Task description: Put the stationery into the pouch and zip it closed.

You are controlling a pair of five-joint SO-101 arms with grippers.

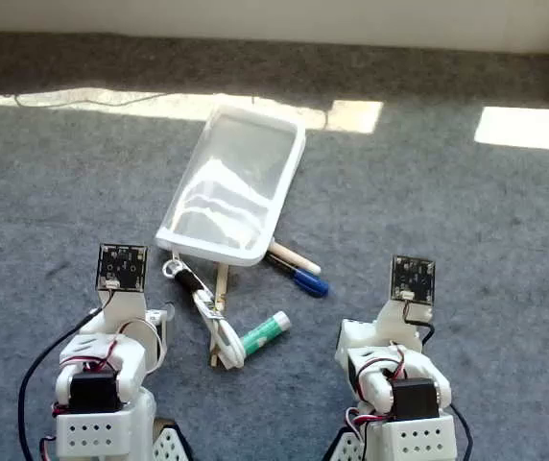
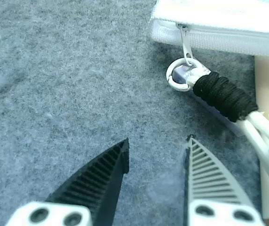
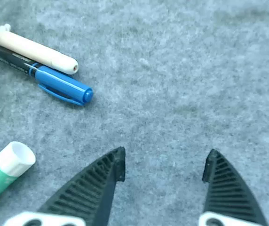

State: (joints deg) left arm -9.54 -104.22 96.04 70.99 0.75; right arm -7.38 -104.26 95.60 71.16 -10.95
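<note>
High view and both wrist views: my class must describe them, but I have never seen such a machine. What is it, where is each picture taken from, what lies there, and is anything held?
The left arm and right arm are robots, each ending in a gripper. One camera looks down; one sits on each wrist, looking past the left gripper and the right gripper. On the carpet lie a white pouch, a cord on its zipper ring, a blue-capped pen, a cream marker, a green glue stick and a wooden stick. Both grippers are open and hold nothing.

Glue stick cut off by edge, blue pen likewise
</note>
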